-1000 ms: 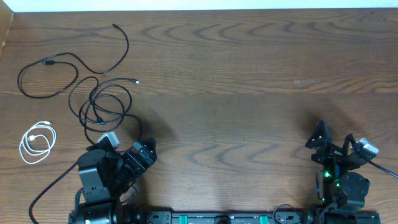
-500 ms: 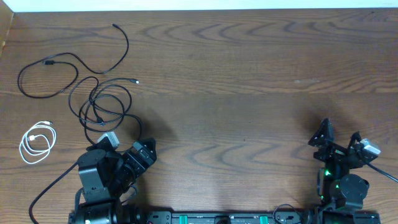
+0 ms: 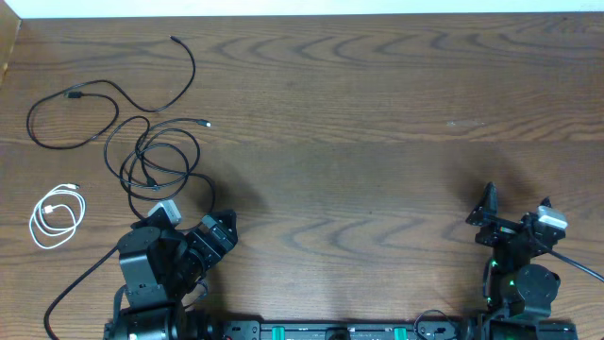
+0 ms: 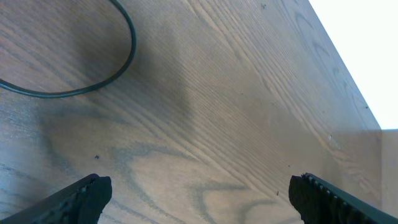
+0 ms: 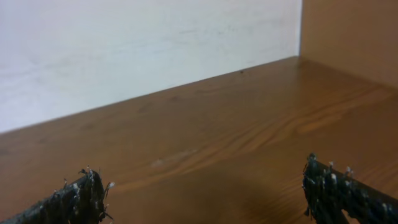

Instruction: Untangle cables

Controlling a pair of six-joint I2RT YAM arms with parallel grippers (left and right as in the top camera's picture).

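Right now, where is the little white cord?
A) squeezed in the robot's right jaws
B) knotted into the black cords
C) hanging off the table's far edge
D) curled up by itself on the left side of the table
D: the small white coiled cord lies alone on the left side of the brown wooden table, clear of the thin black cords.

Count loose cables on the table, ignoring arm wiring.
3. One black cable loops across the far left. A second black cable is coiled nearer the left arm. A white cable is coiled at the left edge. None looks hidden.
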